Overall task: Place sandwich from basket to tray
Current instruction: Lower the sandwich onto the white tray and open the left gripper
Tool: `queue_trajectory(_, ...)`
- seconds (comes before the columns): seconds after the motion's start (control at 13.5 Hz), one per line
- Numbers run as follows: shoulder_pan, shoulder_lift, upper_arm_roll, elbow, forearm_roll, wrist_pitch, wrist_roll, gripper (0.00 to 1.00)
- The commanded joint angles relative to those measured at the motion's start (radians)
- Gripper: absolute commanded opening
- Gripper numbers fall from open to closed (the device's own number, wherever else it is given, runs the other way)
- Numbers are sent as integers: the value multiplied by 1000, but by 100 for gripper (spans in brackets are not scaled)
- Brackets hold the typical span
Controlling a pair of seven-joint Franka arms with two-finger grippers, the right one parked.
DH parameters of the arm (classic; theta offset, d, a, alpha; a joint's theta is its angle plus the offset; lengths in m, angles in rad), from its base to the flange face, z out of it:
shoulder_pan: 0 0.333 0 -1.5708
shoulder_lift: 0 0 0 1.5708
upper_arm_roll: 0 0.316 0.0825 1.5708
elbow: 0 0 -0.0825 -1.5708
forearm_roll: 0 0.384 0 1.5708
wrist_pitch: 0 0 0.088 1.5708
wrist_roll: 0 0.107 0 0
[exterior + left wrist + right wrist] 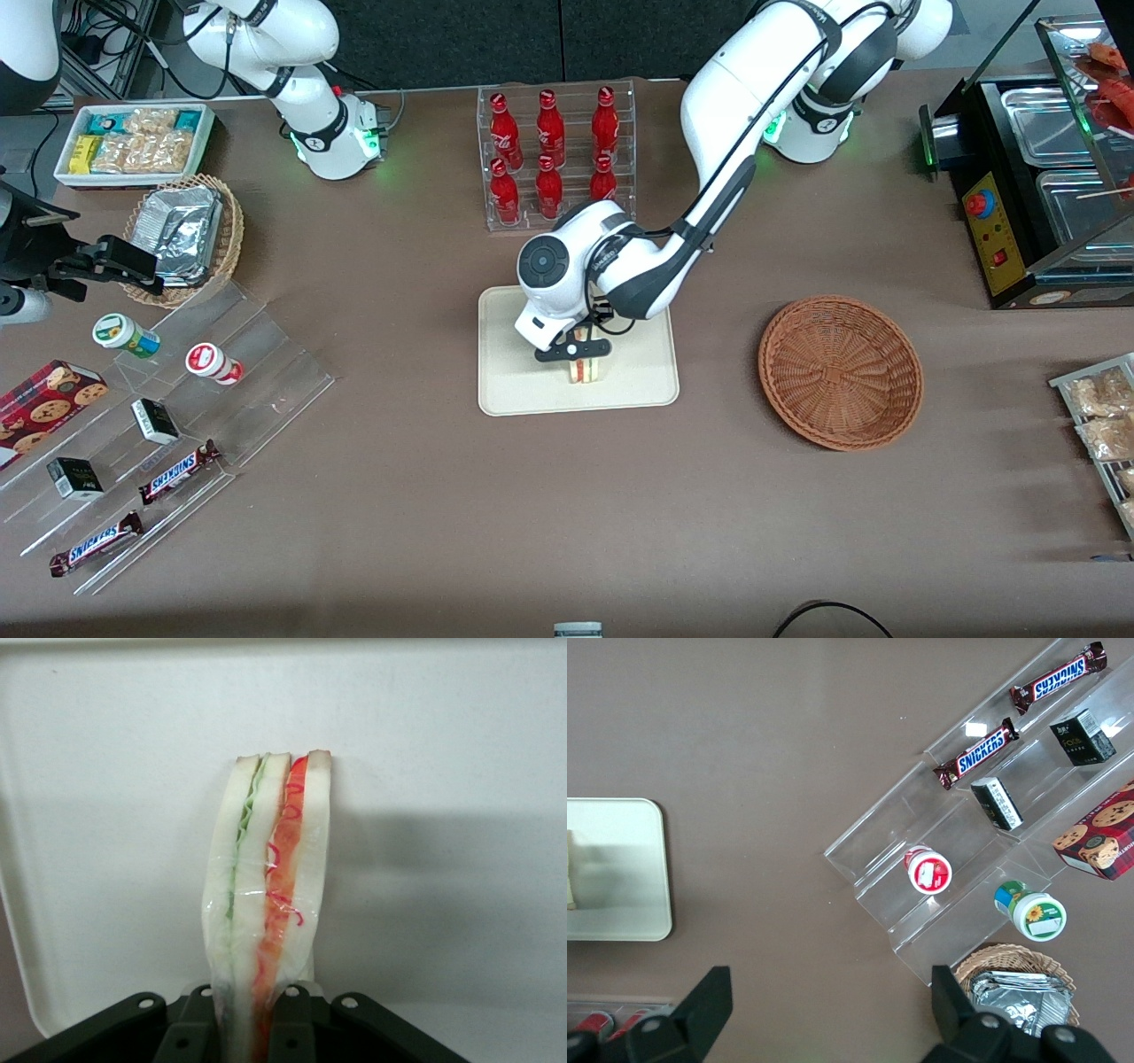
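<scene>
The sandwich (587, 369) is a cream bread wedge with red and green filling. It stands on its edge on the cream-white tray (523, 390), near the tray's middle. My left gripper (580, 351) is over the tray, shut on the sandwich from above. In the left wrist view the black fingers (190, 1028) press on both bread sides of the sandwich (266, 895), with the tray (443, 771) under it. The reddish-brown wicker basket (840, 370) sits empty beside the tray, toward the working arm's end of the table.
A clear rack of red bottles (554, 155) stands just farther from the front camera than the tray. Toward the parked arm's end are a clear stepped shelf (177, 425) with snacks, a tan basket with foil (186, 237) and a white snack bin (133, 142). A black display case (1036, 177) stands at the working arm's end.
</scene>
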Motion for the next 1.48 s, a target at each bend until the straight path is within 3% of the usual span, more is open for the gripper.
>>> queue_trajectory(0.0, -33, 28, 12, 37, 22, 5, -37, 3)
queue_trajectory(0.07, -34, 33, 14, 35, 22, 5, -37, 36)
queue_trajectory(0.15, -34, 35, 14, 35, 22, 5, -27, 95)
queue_trajectory(0.22, -33, 31, 14, 35, 22, 3, -27, 100)
queue_trajectory(0.81, 24, -79, 15, 38, 10, -76, -39, 100)
queue_trajectory(1.41, 272, -436, 12, 26, -47, -473, 45, 100)
